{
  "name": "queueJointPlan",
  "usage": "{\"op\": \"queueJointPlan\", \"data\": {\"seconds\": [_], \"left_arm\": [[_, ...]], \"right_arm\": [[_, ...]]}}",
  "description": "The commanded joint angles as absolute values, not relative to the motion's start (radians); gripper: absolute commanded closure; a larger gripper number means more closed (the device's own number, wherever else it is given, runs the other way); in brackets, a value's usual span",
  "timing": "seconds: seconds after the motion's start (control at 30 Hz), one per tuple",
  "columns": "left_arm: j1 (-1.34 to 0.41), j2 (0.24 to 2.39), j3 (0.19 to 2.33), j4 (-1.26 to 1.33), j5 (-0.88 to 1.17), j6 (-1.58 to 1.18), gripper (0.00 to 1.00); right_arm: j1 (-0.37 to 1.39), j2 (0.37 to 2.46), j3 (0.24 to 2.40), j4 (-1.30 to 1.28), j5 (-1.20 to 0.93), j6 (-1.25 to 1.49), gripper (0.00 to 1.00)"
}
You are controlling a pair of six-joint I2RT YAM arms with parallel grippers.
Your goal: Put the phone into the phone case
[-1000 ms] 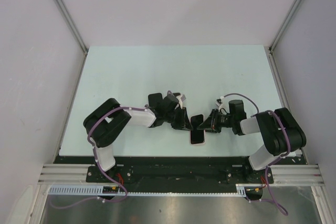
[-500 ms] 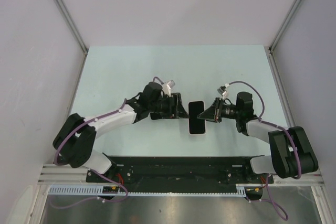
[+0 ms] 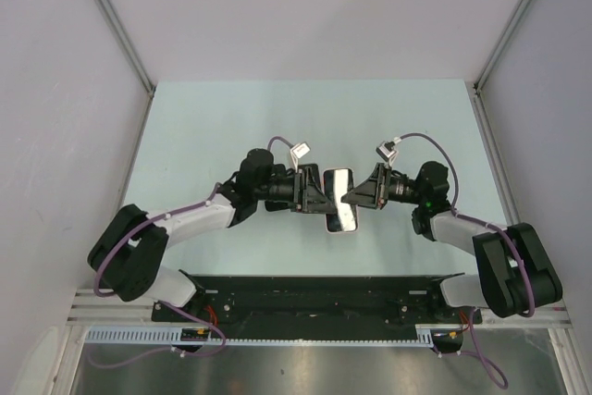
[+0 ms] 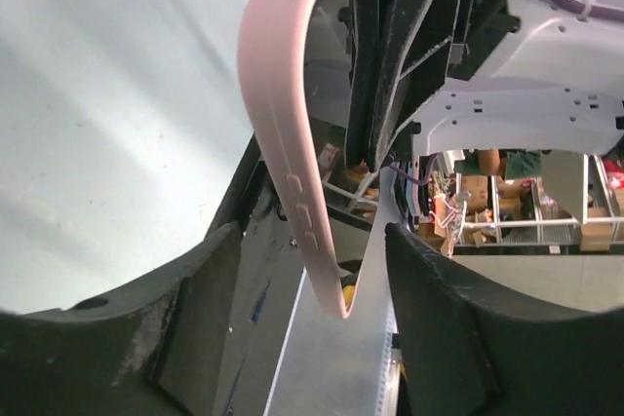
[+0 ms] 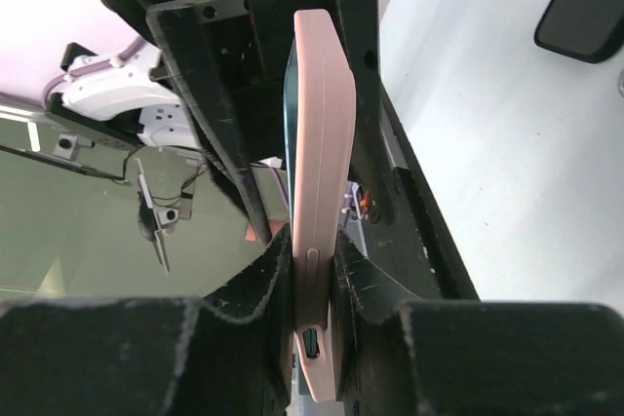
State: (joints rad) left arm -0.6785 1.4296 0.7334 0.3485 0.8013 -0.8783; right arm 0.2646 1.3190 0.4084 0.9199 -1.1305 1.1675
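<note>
The phone (image 3: pixel 340 197), screen glossy, sits in a pink case (image 3: pixel 341 228) and is held up above the table between both arms. My right gripper (image 3: pixel 357 195) is shut on it; in the right wrist view the fingers (image 5: pixel 261 284) pinch the pink case (image 5: pixel 318 172) edge-on, with the phone's dark edge (image 5: pixel 289 133) on its left side. My left gripper (image 3: pixel 320 199) is open around the other side. In the left wrist view the case's pink rim (image 4: pixel 280 133) curves down between the spread fingers (image 4: pixel 429 309), touching neither.
The pale green table (image 3: pixel 213 127) lies below, with grey walls on three sides and metal rails at its corners. A dark rounded object (image 5: pixel 585 2) lies on the table in the right wrist view. The arm bases stand on the black bar (image 3: pixel 314 289) at the near edge.
Both arms have stretched out from their folded pose. The phone in its case has risen from the table and tilted, and the left gripper has opened around its left side.
</note>
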Motion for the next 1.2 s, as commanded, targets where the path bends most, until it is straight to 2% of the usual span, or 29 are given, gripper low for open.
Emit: {"op": "queueJointPlan", "data": {"seconds": [0.0, 0.1, 0.2, 0.3, 0.37, 0.4, 0.57, 0.93, 1.03, 1.17], "left_arm": [[-0.678, 1.456, 0.716, 0.553, 0.89, -0.972, 0.48], [-0.678, 1.466, 0.71, 0.607, 0.899, -1.012, 0.69], [-0.673, 1.474, 0.712, 0.662, 0.916, -1.057, 0.82], [-0.664, 1.465, 0.709, 0.693, 0.92, -1.078, 0.94], [-0.658, 1.451, 0.709, 0.689, 0.917, -1.071, 0.97], [-0.649, 1.447, 0.709, 0.684, 0.914, -1.071, 1.0], [-0.612, 1.439, 0.713, 0.67, 0.916, -1.077, 1.0], [-0.595, 1.465, 0.741, 0.646, 0.882, -1.069, 1.0], [-0.594, 1.474, 0.75, 0.631, 0.871, -1.048, 1.0], [-0.594, 1.467, 0.785, 0.454, 0.813, -0.936, 1.0]], "right_arm": [[0.275, 1.342, 0.454, 1.149, -1.14, 1.304, 0.97], [0.275, 1.353, 0.454, 1.157, -1.155, 1.304, 0.89], [0.273, 1.359, 0.454, 1.144, -1.19, 1.296, 0.77], [0.273, 1.355, 0.443, 1.14, -1.221, 1.284, 0.66], [0.275, 1.342, 0.434, 1.112, -1.226, 1.263, 0.55], [0.278, 1.329, 0.423, 1.102, -1.226, 1.25, 0.53], [0.285, 1.292, 0.399, 1.002, -1.226, 1.155, 0.48], [0.302, 1.259, 0.383, 0.891, -1.198, 1.094, 0.49], [0.304, 1.267, 0.383, 0.887, -1.197, 1.1, 0.52], [0.302, 1.261, 0.383, 0.841, -1.178, 1.097, 0.6]]}}
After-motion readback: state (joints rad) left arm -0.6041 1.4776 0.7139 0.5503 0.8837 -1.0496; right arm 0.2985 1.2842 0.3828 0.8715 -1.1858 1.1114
